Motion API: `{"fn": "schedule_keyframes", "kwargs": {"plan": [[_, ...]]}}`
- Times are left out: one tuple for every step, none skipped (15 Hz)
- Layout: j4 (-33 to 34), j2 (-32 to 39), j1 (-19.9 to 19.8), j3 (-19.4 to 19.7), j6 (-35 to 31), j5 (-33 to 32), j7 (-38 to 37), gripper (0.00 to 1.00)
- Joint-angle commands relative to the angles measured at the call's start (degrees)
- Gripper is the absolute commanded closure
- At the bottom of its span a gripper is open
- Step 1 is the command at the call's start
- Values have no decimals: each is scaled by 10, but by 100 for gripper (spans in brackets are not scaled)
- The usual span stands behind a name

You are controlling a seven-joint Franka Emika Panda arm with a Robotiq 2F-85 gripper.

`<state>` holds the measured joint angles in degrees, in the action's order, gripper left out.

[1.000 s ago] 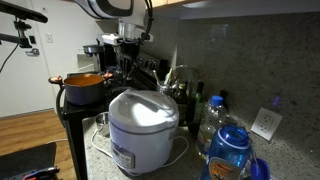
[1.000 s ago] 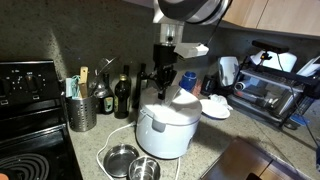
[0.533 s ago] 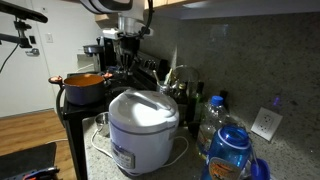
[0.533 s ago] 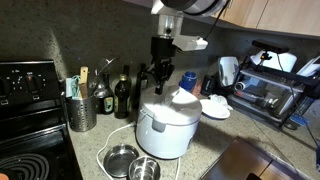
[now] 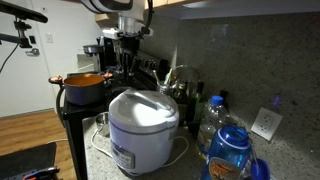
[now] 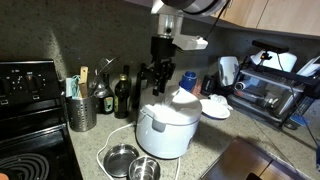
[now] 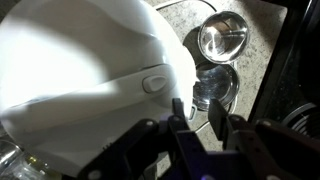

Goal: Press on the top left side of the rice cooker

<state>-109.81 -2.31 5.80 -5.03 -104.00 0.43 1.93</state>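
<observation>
The white rice cooker with a glossy domed lid stands on the speckled counter in both exterior views. It fills the left of the wrist view, where the oval lid button shows. My gripper hangs just above the cooker's back top edge and is apart from the lid; it also shows in an exterior view. In the wrist view the fingers are part open and hold nothing.
Two metal bowls sit on the counter by the cooker's front. A dark pot with orange contents stands on the stove beside it. Also here are bottles, a utensil holder, a dish rack and a blue bottle.
The gripper rose slightly above the cooker between one second and half a second ago. Since then its fingers have partly opened.
</observation>
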Motion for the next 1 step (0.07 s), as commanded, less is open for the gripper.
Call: {"fn": "schedule_keyframes", "kwargs": {"plan": [[2, 0, -1, -2, 2, 0, 0, 66]]}}
